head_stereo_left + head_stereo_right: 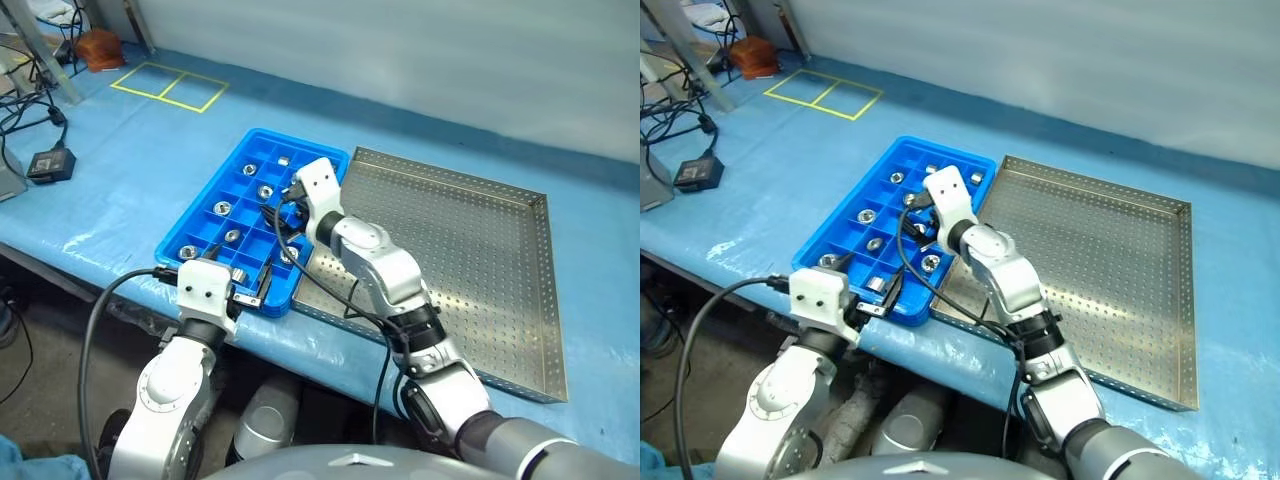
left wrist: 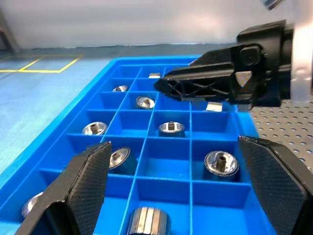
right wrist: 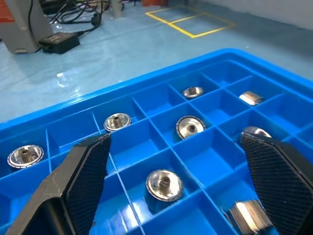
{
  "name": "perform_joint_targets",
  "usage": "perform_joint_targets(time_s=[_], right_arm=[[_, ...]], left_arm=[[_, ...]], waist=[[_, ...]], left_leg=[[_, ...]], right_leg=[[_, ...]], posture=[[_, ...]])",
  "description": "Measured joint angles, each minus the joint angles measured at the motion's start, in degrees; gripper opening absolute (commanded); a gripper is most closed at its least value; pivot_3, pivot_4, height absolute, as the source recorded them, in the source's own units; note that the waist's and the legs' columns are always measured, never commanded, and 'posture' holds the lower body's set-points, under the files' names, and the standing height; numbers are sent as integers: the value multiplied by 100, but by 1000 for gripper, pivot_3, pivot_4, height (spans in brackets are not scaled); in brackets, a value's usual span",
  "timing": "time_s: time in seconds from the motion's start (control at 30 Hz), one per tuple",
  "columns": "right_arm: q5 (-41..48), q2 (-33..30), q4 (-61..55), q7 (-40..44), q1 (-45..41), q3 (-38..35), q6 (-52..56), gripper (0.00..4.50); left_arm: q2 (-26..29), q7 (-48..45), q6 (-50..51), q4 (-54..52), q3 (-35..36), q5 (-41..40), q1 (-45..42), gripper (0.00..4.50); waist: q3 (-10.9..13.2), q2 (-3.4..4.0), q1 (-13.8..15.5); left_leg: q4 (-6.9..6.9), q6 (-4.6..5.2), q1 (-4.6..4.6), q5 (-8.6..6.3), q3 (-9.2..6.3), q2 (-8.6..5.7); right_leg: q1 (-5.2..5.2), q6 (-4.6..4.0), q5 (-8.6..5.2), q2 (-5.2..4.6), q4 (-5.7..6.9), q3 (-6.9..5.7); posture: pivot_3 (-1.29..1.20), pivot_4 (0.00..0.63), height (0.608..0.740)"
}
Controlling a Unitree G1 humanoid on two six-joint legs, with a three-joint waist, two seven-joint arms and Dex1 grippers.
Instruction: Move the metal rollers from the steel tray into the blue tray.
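The desk (image 1: pixel 120 170) is covered in blue. On it the steel tray (image 1: pixel 480 250) is seen, its perforated floor bare, with the blue tray (image 1: pixel 200 215) touching its left rim. The rollers (image 3: pixel 164 184) are spread singly among the blue tray's compartments. The right gripper (image 1: pixel 278 215) is held spread and empty above them. The left gripper (image 1: pixel 250 285), likewise spread and empty, is placed at the blue tray's near edge.

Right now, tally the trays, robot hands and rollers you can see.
Trays: 2, blue tray and steel tray
Hands: 2, left hand and right hand
Rollers: 10 visible in the blue tray; more may hide behind the right hand
Total: 14
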Motion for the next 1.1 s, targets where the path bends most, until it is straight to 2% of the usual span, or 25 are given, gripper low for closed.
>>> perform_joint_targets(time_s=[0.2,0.43,0.57,0.73,0.9,1.1], right_arm=[[-5,-701,-1486,-163,1048,-323,591,4471],[23,-1428,-2691,-163,2189,-635,1044,4471],[110,-1504,-3014,-129,2416,-678,1176,4471],[199,-1526,-3117,-103,2418,-600,1181,4471],[253,-1632,-3113,2,2419,-428,1181,4471],[274,-1656,-3085,12,2440,-306,1181,4471]], left_arm=[[298,-401,71,369,-29,-46,-663,4500],[515,-809,115,1158,-24,-168,-1622,4500],[541,-861,285,1450,-31,-163,-1944,4500],[608,-911,470,1533,-7,-193,-1963,4500],[861,-976,598,1555,3,-143,-1958,4500],[745,-957,599,1558,5,-167,-1877,4500]], waist=[[-1,2,-589],[1,3,-1706],[2,1,-2117],[4,-2,-2224],[5,-5,-2184],[7,-9,-2068]], left_leg=[[4,0,2,0,1,-2],[2,2,23,1,-8,-1],[0,3,38,2,-5,7],[1,3,41,4,-7,7],[4,2,38,4,-5,3],[4,2,37,4,1,3]], right_leg=[[5,1,2,-1,0,5],[16,-4,5,-3,10,26],[19,-4,3,11,21,37],[19,-5,3,12,29,38],[20,2,7,-1,25,42],[20,9,11,-9,21,49]], posture=[[127,150,740],[19,150,740],[14,150,740],[48,150,740],[83,150,740],[100,150,740]])
